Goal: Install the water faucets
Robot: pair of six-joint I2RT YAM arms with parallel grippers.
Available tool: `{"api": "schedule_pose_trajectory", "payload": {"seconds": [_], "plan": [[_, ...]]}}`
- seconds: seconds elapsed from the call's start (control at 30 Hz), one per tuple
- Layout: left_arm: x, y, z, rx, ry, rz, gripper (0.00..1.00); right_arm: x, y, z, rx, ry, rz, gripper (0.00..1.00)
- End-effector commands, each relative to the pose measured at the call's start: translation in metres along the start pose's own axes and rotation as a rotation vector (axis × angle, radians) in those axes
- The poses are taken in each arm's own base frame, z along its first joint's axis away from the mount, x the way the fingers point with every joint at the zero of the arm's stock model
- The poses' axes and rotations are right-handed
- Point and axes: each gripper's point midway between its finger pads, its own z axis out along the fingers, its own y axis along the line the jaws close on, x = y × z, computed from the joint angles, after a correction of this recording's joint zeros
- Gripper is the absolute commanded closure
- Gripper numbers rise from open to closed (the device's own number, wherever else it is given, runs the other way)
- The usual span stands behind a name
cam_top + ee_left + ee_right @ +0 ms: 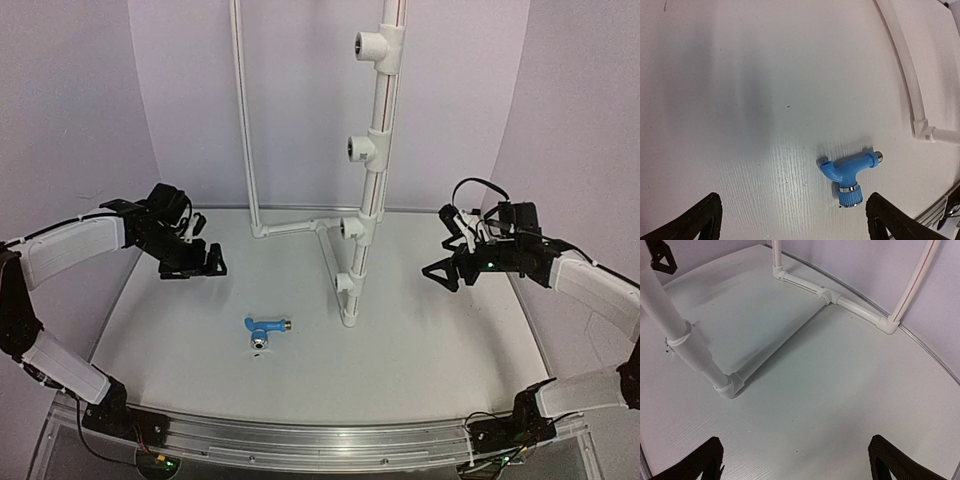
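A small bright-blue water faucet [264, 328] lies flat on the white table, left of the pipe stand's foot. The left wrist view shows its round knob and silvery threaded end [849, 175]. My left gripper [198, 262] hovers up and to the left of it, open and empty; its dark fingertips [700, 220] frame the bottom of its view. On the right side my right gripper [447, 272] is open too, holding nothing, and it faces the white pipe stand [372, 170]. That stand's upright pipe carries several tee fittings [362, 149] with open sockets.
The stand's white base pipes [805, 282] lie flat on the table behind and between the arms, with an elbow joint [730, 386] near the right gripper. A thin white upright [243, 110] rises at the back. A metal rail [300, 440] edges the table front.
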Motion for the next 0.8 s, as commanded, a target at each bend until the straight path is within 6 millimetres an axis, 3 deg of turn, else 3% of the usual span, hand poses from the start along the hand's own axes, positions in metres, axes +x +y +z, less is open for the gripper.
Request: {"api": "schedule_pose_trajectory", "payload": {"seconds": [0.0,0.2,0.4,0.6,0.77], "plan": [[0.011,-0.045,-0.004,0.089,0.013,0.230,0.00,0.002,0.041,-0.007,-0.203,0.002,-0.067,0.02],[0.051,-0.085,0.021,0.119,0.105,0.530,0.00,0.005,0.062,-0.021,-0.245,0.048,-0.153,0.02],[0.069,-0.093,0.050,0.134,0.143,0.686,0.06,0.021,0.078,-0.029,-0.276,0.090,-0.212,0.02],[0.087,-0.087,0.035,0.195,0.115,0.946,0.05,0.024,0.090,-0.036,-0.286,0.128,-0.299,0.02],[0.089,-0.045,0.043,0.001,0.192,1.135,0.05,0.023,0.096,-0.038,-0.315,0.123,-0.303,0.02]]}}
